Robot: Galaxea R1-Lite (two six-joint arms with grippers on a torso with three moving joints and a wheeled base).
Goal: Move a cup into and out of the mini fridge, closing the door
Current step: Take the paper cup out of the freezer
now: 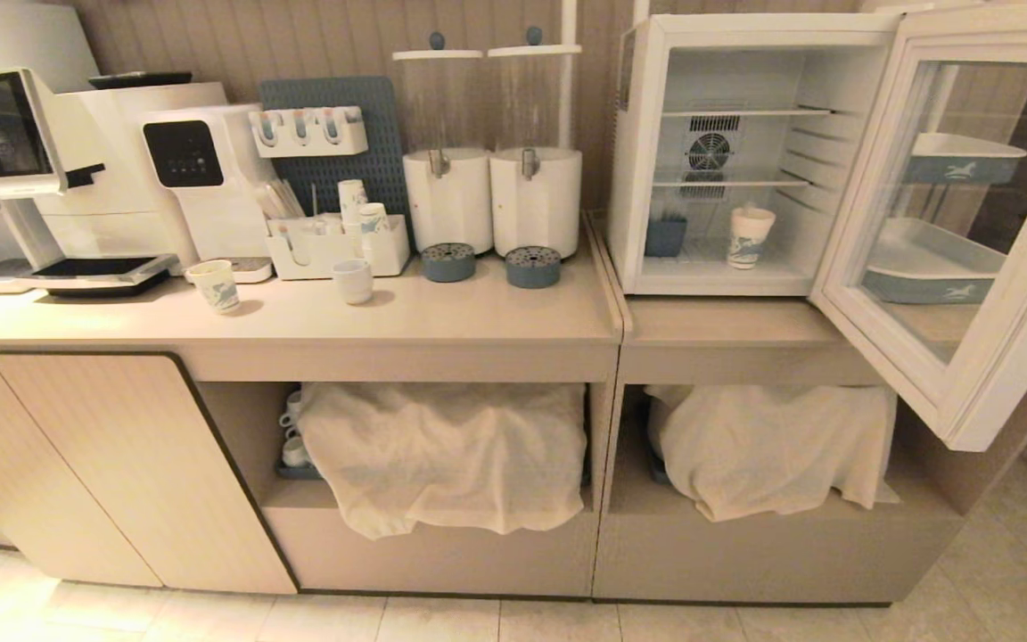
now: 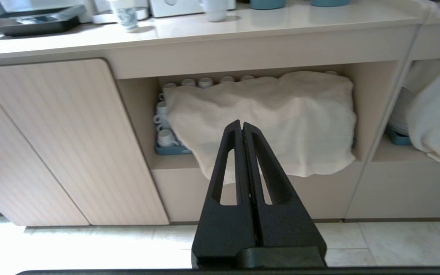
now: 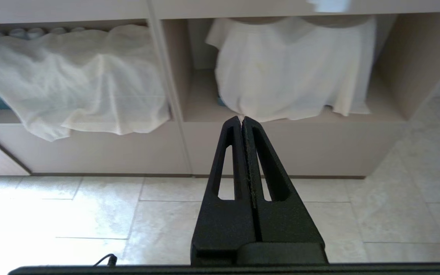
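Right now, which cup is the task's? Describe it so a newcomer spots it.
Find the white boxy mini fridge at the counter's right end, its glass-windowed door swung open. On its floor stands a tall white paper cup with blue print, beside a small blue box; it is the only cup inside the fridge.

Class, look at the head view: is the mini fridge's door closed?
No: the door stands swung wide open, showing the cup inside the mini fridge.

The cup (image 1: 750, 237) stands upright inside the mini fridge (image 1: 647, 160); the door (image 1: 968, 223) hangs wide open.
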